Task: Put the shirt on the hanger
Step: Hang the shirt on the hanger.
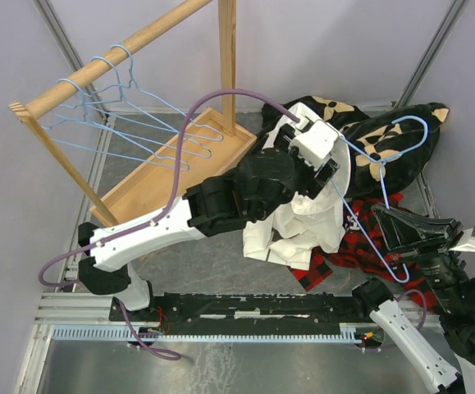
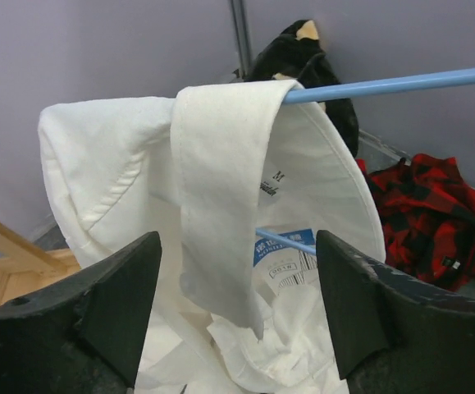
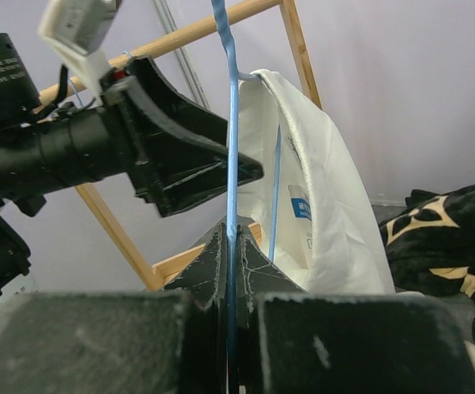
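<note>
The cream-white shirt (image 1: 301, 231) hangs in mid-air over one end of the light-blue hanger (image 1: 418, 130). In the left wrist view the hanger's wire (image 2: 385, 84) runs under the raised collar of the shirt (image 2: 221, 164), and the blue neck label (image 2: 286, 240) shows inside. My left gripper (image 2: 237, 240) is open, with its jaws wide apart on either side of the collar flap and not touching it. It is also in the top view (image 1: 327, 174). My right gripper (image 3: 233, 236) is shut on the hanger's wire (image 3: 230, 123), to the right of the shirt (image 3: 327, 189).
A wooden rack (image 1: 114, 61) at the back left carries three more blue hangers (image 1: 130, 111) above its wooden base tray (image 1: 151, 185). The red-and-black plaid garment (image 1: 360, 250) and the black flowered blanket (image 1: 401, 152) lie on the table under and behind the hanger.
</note>
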`<state>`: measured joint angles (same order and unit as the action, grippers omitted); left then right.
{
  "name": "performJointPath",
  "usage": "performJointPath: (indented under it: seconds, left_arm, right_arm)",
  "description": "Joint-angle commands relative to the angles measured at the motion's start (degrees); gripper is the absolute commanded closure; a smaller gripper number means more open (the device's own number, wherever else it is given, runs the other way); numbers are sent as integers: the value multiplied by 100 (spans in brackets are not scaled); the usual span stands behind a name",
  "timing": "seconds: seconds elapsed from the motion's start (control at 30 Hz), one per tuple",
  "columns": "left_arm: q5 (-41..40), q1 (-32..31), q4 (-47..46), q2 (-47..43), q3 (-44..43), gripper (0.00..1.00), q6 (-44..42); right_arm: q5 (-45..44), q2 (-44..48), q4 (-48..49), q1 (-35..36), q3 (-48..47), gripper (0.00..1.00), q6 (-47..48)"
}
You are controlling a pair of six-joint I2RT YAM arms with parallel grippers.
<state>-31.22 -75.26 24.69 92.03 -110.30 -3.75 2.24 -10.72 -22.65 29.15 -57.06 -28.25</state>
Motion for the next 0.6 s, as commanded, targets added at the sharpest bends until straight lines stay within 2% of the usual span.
performJointPath:
  seconds: [0.0,0.13,0.27,0.4,0.57]
  left_arm:
    - [-1433,-122,-501,278,-349,35,-662]
    - [-1623,-155,-477,396,-485,63,-850]
    - [-1774,-149,-492,405,-520,96,-1018]
    - [-1647,-155,-292,384,-703,97,-1112]
    - [-848,-245,830,608,-1596,97,-964]
  right_arm:
    - [259,-23,435,19,24,100,-163]
    - [591,-42,377,13,98,100,-265]
    - [866,27,523,20,287,100,-471]
    - [953,70,560,20,437,100,-643]
    - [1253,-87,1013,14,638,100,-918]
